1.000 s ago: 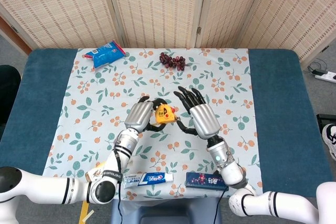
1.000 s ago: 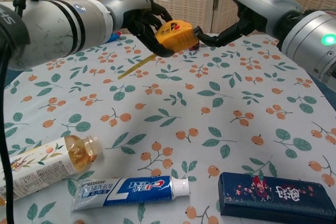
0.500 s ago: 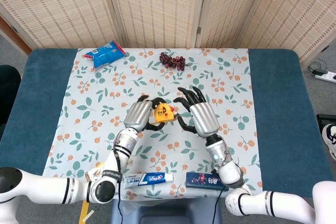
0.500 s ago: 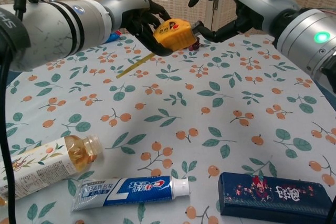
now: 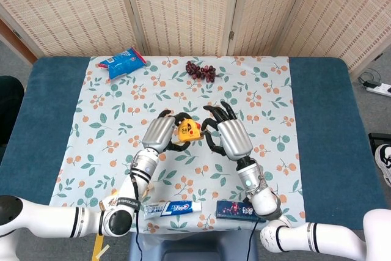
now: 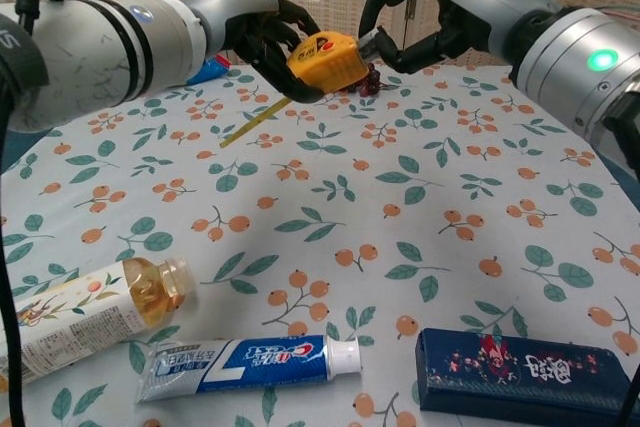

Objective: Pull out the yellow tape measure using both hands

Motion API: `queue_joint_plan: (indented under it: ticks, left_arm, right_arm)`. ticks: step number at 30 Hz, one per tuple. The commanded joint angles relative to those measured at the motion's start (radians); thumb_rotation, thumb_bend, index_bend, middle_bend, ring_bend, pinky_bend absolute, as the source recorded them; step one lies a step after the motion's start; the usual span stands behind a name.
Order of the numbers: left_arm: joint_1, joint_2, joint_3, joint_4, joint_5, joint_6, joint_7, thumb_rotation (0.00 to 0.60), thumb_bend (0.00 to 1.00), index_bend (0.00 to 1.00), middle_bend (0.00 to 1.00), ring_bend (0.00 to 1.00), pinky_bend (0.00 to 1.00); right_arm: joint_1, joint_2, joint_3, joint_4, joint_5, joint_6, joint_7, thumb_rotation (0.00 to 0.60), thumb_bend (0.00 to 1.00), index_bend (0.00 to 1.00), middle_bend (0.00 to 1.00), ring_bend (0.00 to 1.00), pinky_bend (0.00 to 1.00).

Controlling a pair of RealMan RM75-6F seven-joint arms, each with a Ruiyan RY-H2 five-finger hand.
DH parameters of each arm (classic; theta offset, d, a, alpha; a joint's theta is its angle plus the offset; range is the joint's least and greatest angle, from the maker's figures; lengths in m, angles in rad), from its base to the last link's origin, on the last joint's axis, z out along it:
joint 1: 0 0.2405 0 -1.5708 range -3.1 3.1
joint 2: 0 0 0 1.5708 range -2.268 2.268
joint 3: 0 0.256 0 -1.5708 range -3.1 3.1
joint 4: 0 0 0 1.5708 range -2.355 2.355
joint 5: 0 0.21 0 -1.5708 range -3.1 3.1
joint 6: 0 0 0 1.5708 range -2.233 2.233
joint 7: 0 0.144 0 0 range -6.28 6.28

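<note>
Closing in, right hand (image 6: 405,7) pinches at left hand's (image 6: 262,29) gripped tape measure (image 6: 322,59), grapes (image 5: 201,70) behind.

Both hands raised, fingers curled.

The yellow tape measure (image 6: 322,61) was seen as glossy plastic. Silver metallic shells with matt black fingers were shown on both hands. The tablecloth (image 5: 122,120) appeared matt; the toothpaste tube (image 6: 245,364), lower left, was glossy, possibly plastic.
</note>
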Motion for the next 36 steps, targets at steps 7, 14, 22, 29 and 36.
queue_joint_plan:
  ticks: [7, 14, 22, 29, 36]
  left_arm:
    - [0.003, -0.005, 0.005, 0.031, 0.000, -0.011, -0.010, 0.600, 0.34, 0.55, 0.49, 0.38, 0.14]
    - [0.020, 0.002, 0.035, 0.090, 0.012, -0.051, -0.026, 0.600, 0.34, 0.55, 0.49, 0.38, 0.15]
    - [0.054, 0.048, 0.100, 0.169, 0.026, -0.150, -0.044, 0.600, 0.34, 0.56, 0.50, 0.39, 0.16]
    - [0.080, 0.080, 0.142, 0.235, 0.037, -0.229, -0.075, 0.600, 0.34, 0.57, 0.50, 0.39, 0.14]
    - [0.100, 0.087, 0.170, 0.312, 0.065, -0.297, -0.119, 0.600, 0.34, 0.57, 0.50, 0.40, 0.13]
  right_arm:
    - [-0.007, 0.004, -0.003, 0.000, -0.004, 0.026, -0.001, 0.600, 0.64, 0.60, 0.30, 0.23, 0.05]
    - [-0.024, 0.037, -0.017, 0.000, -0.014, 0.020, 0.042, 0.600, 0.65, 0.66, 0.32, 0.25, 0.05]
    - [-0.056, 0.123, -0.043, -0.025, -0.053, 0.008, 0.103, 0.600, 0.65, 0.66, 0.32, 0.25, 0.05]
    - [-0.098, 0.215, -0.056, -0.045, -0.087, 0.004, 0.212, 0.600, 0.65, 0.66, 0.32, 0.25, 0.05]
    - [-0.144, 0.313, -0.059, -0.073, -0.127, 0.027, 0.308, 0.600, 0.65, 0.66, 0.33, 0.25, 0.05]
